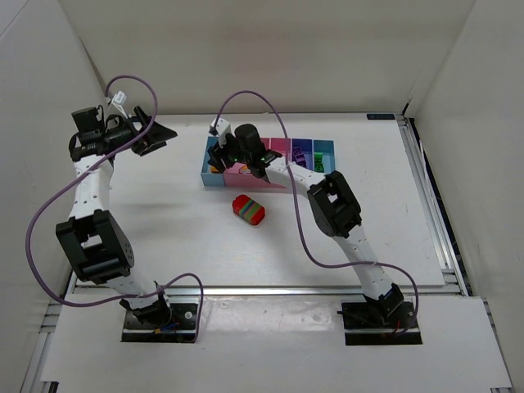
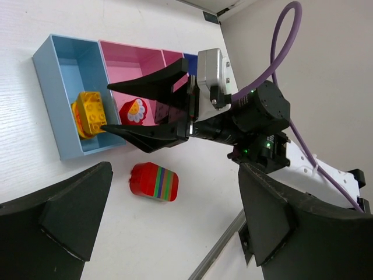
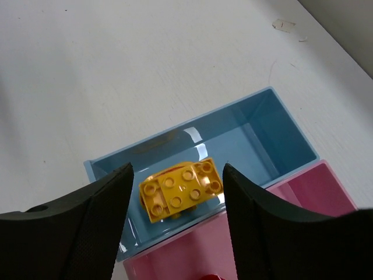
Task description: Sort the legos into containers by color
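Right wrist: right pincer (image 3: 176,172) released, jaws apart above yellow brick (image 3: 182,191) lying in end blue bin (image 3: 256,131); brick apparently untouched; left pincer (image 2: 175,169) spread wide, empty.

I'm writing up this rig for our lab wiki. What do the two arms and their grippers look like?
The left arm and right arm have white links and bulky black joint housings. A purple cable loops along each. The left gripper and right gripper carry matte black, tapering wedge-shaped fingers. The right wrist bears a silver-grey camera box and small green lights.
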Action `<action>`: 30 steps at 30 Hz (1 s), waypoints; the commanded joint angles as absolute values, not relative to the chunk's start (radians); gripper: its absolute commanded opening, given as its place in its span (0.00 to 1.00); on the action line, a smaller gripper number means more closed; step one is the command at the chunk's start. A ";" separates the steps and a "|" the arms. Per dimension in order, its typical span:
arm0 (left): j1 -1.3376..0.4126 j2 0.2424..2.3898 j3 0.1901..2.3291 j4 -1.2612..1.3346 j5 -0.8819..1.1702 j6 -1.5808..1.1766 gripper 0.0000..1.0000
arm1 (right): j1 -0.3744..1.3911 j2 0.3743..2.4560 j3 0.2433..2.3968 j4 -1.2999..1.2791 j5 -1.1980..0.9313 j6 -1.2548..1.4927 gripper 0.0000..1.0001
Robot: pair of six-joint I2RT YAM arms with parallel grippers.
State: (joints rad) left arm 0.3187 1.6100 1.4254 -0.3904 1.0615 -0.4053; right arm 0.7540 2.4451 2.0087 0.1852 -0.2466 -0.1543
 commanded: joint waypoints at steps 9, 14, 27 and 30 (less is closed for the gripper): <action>0.259 1.542 1.417 -0.422 1.065 -0.267 1.00 | 0.738 2.091 1.752 0.244 -0.431 -0.181 0.71; 0.218 1.557 1.446 -0.510 1.083 -0.134 0.99 | 0.671 1.752 1.499 0.019 -0.642 -0.290 0.71; -0.193 1.687 1.625 -1.241 0.845 1.044 1.00 | 0.443 1.442 1.189 -0.514 -0.643 -0.491 0.75; -0.207 1.695 1.602 -1.241 0.882 1.250 0.99 | 0.404 1.405 1.134 -0.508 -0.631 -0.480 0.75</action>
State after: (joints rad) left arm -0.2146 1.7012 1.6131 -1.1423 0.9020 0.9134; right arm 0.4297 1.4807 1.1564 -0.4854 -0.6407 -0.4732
